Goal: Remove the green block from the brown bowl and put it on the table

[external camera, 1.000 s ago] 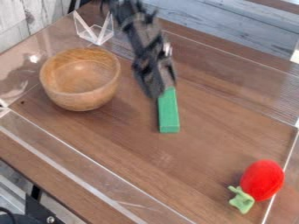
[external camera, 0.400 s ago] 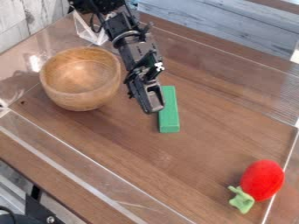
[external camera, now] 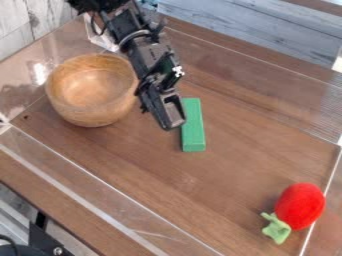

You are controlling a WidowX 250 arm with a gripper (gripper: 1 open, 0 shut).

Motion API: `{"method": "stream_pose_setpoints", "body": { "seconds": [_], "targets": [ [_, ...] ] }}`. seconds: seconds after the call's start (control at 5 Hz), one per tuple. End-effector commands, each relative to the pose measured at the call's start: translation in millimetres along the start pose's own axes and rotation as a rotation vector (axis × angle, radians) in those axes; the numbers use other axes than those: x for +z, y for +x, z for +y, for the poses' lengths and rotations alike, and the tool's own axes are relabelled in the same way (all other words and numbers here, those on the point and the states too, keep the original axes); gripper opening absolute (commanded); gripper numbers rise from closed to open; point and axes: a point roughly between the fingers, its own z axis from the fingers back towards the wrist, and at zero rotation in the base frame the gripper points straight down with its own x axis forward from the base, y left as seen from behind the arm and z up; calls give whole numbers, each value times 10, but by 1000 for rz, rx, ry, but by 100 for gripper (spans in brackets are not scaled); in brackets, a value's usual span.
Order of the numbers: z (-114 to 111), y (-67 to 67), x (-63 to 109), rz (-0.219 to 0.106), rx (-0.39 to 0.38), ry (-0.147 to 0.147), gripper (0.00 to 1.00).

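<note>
The green block lies flat on the dark wood table, just right of the brown bowl, which looks empty. My gripper hangs at the end of the black arm between the bowl and the block, its tip close beside the block's left edge. The jaws are shut with nothing between them.
A red plush fruit with a light-green stem lies at the front right. Clear plastic edging runs along the table's near side. A clear glass-like object stands behind the bowl at the back left.
My gripper has let go of the green block, shut its jaws and drawn back a little to the left toward the bowl. The block stays where it was laid.
</note>
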Motion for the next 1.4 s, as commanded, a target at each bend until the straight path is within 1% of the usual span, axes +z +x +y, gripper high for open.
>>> {"method": "stream_pose_setpoints", "body": {
  "seconds": [0.0,0.2,0.4,0.8,1.0,1.2],
  "targets": [
    [-144,-107,60,-54,-19,6,0],
    [-257,-141,-71,-65,-9,-18,0],
    [-364,-163,-196,-64,2,-39,0],
    [-304,-193,-219,-78,41,-80,0],
    [-274,-206,-220,-78,60,-97,0],
    [-283,-207,-292,-42,61,-101,0]
  ]
}}
